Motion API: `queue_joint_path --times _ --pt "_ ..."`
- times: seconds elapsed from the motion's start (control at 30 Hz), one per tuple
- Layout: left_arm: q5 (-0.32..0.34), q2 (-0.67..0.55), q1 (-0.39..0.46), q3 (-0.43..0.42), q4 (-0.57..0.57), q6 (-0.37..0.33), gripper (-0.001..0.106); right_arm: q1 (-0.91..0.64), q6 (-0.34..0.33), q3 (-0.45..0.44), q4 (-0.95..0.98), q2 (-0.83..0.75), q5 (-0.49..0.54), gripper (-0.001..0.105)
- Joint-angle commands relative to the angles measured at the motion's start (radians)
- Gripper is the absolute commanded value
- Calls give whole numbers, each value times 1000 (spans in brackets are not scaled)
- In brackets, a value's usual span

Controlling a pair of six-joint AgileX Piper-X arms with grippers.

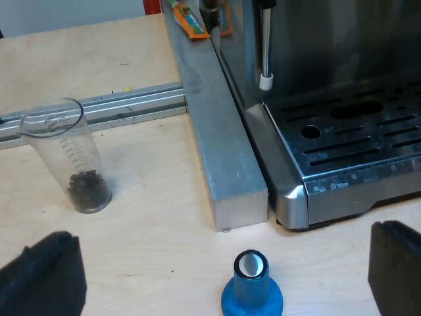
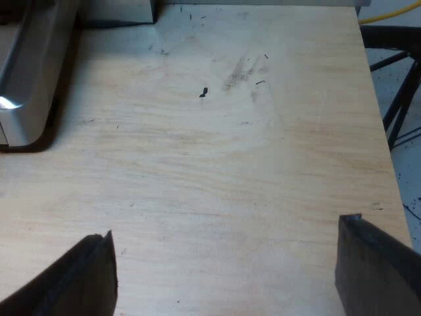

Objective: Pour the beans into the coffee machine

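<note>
The table point(image 1: 131, 59) is pale wood. My left gripper point(image 1: 227, 234) hangs over it with its two fingers point(image 1: 43, 276) wide apart and nothing in them. The glass point(image 1: 66, 151) stands upright ahead of one finger, apart from it, with a small heap of beans point(image 1: 89, 189) at its bottom. The blue tamper point(image 1: 252, 293) stands between the fingers, close to the gripper. Farther ahead lies a metal bar point(image 1: 223, 151), and the machine point(image 1: 316, 39) sits just beside it, its tray point(image 1: 355, 131) toward the other finger. My right gripper point(image 2: 227, 230) is spread wide too, holding nothing, over the wood. Ahead of it lies a tiny dark speck point(image 2: 203, 92), maybe a bean.
</note>
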Motion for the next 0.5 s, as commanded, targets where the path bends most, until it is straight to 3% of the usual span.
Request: queue_joint_path --times 0.03,0.3,0.5 --pt "3 -139 0 -1 -11 -1 88 -3 0 -3 0 -46 -1 70" --pt "0 -139 0 -4 -11 -1 88 1 0 -5 3 -37 -3 70" --pt "-15 -93 0 -71 28 -1 88 51 -2 -63 58 42 -20 70"
